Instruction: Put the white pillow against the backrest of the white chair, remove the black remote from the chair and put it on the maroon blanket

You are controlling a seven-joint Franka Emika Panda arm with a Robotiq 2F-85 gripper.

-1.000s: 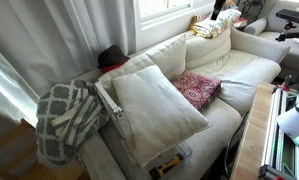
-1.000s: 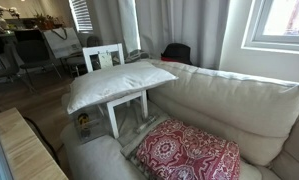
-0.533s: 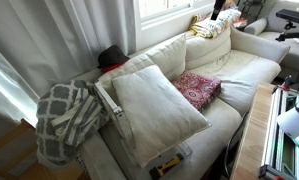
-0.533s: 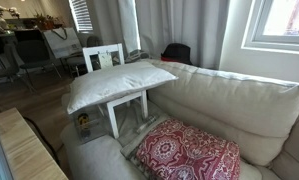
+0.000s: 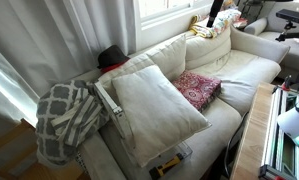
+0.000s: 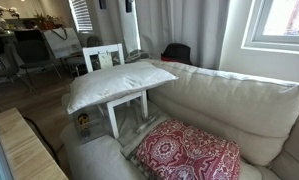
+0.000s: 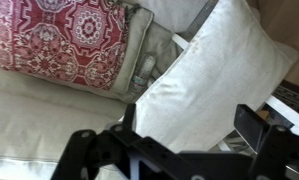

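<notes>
Home living room: plump white sofa [image 5: 244,70], long curtains [image 5: 49,40], window [image 6: 284,20], dining chairs [image 6: 34,48] beyond

Two pillows are counted: one white pillow [image 5: 157,108] and one patterned pillow [image 5: 209,30]. Two cloths are counted: one maroon blanket [image 5: 197,88] and one lattice throw [image 5: 64,118]. One white chair [image 5: 244,68] is seen, one slatted wooden frame [image 6: 107,56], one black-and-yellow tool [image 5: 169,163] and one black lump [image 5: 112,56].

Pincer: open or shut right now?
Open. The wrist view shows the pincer with its fingers wide apart, gripping nothing; the white pillow lies beyond.
</notes>
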